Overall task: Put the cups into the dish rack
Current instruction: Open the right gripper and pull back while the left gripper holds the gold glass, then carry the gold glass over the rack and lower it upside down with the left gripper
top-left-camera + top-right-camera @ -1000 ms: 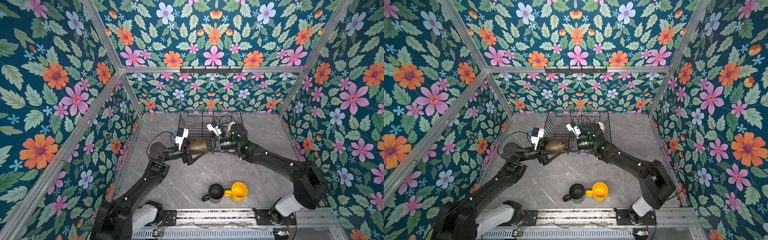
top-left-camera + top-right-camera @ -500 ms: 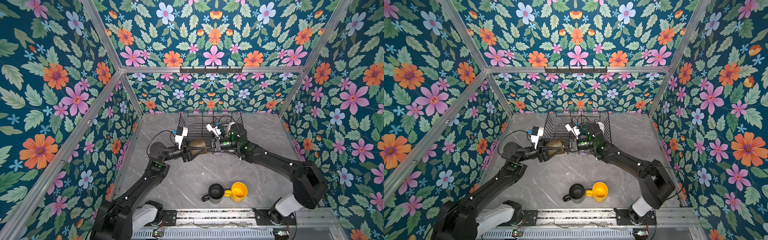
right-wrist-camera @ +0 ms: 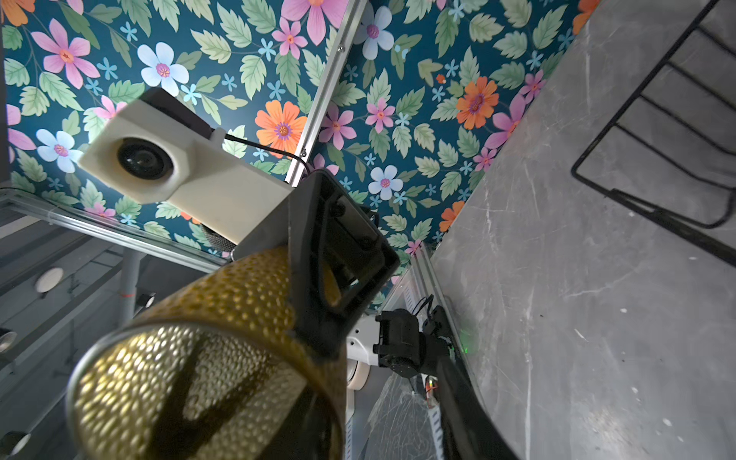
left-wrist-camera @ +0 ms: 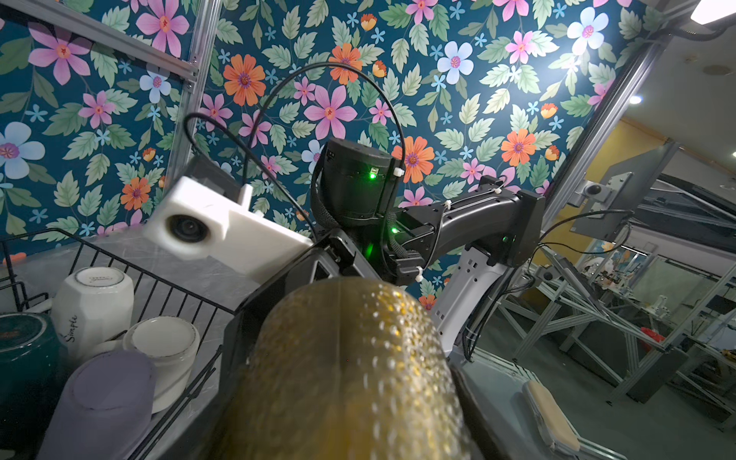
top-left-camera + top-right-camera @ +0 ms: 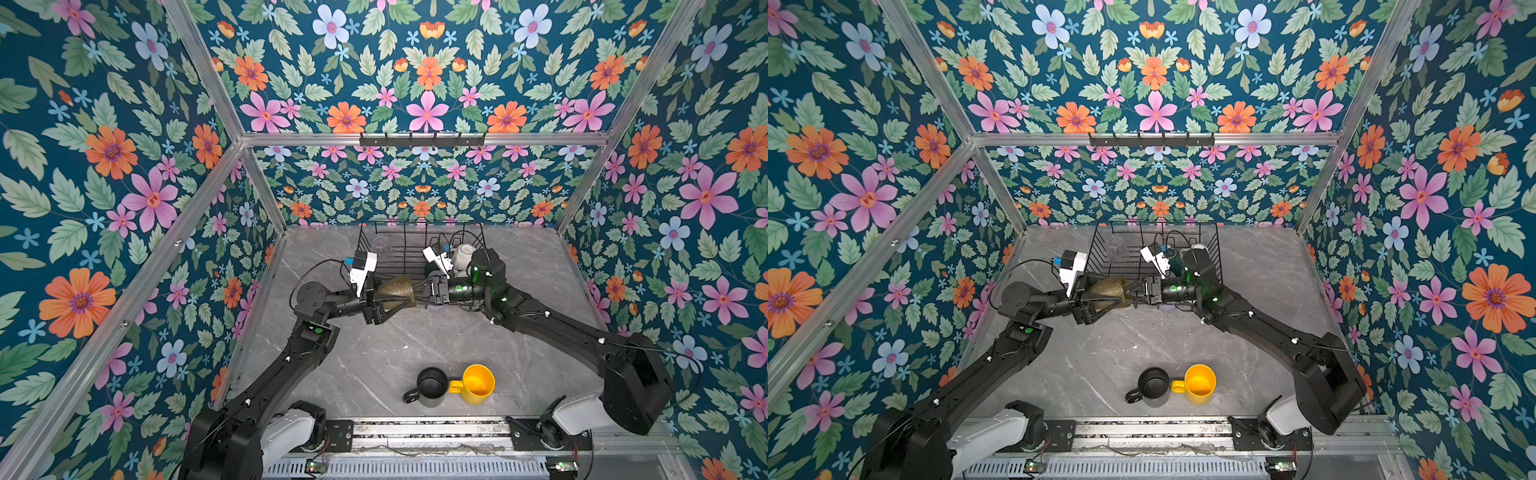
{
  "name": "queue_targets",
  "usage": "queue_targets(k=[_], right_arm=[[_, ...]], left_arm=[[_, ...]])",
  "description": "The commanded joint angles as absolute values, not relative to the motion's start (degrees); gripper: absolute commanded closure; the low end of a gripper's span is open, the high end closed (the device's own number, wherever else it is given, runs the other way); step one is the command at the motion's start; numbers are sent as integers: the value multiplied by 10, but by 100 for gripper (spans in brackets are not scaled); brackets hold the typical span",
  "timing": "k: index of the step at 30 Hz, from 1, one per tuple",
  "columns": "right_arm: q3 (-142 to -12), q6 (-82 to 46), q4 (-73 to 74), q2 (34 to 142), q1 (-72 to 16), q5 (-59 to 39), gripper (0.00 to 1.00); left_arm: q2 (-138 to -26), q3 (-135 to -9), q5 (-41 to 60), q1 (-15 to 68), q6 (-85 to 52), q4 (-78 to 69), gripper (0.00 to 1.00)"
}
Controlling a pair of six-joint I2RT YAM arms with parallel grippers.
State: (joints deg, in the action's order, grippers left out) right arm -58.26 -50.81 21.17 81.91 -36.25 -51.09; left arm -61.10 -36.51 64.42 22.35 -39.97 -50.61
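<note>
The dimpled amber glass (image 5: 397, 289) (image 5: 1111, 291) lies level in the air just in front of the dish rack (image 5: 415, 232), mouth toward the right. My left gripper (image 5: 388, 301) is shut on its narrow end; the glass (image 4: 350, 378) fills the left wrist view. My right gripper (image 5: 417, 296) stands open at the rim, its fingers apart on either side of the glass wall (image 3: 199, 378). Inside the rack sit a white mug (image 4: 93, 302), a cream mug (image 4: 163, 346), a lilac tumbler (image 4: 107, 398), a dark-green mug (image 4: 24, 358) and a clear glass (image 5: 380, 245). A black mug (image 5: 430, 386) and a yellow mug (image 5: 478, 384) stand together near the front edge.
A black hook rail (image 5: 422, 139) hangs on the back wall above the rack. Floral walls close in the grey marble table (image 5: 374, 357) on three sides. Both arms meet over the table's far middle.
The left gripper has closed round the amber glass. The right gripper, shut on the rim before, has opened. The glass tilted briefly and lies level again.
</note>
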Motion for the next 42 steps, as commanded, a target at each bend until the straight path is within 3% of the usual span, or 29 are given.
queue_targets(k=[1, 5, 9, 15, 42], right_arm=[[-569, -425, 86, 774, -348, -420, 49], [-569, -324, -75, 692, -347, -265, 36], [-537, -293, -118, 614, -346, -136, 17], [-500, -274, -137, 534, -345, -47, 5], [-456, -269, -150, 469, -335, -12, 1]], left_arm=[[-601, -373, 636, 223, -365, -490, 100], [-594, -400, 592, 223, -301, -366, 100], [-597, -422, 539, 223, -254, -281, 100], [-630, -490, 446, 223, -187, -135, 100], [-986, -908, 127, 238, -83, 299, 100]])
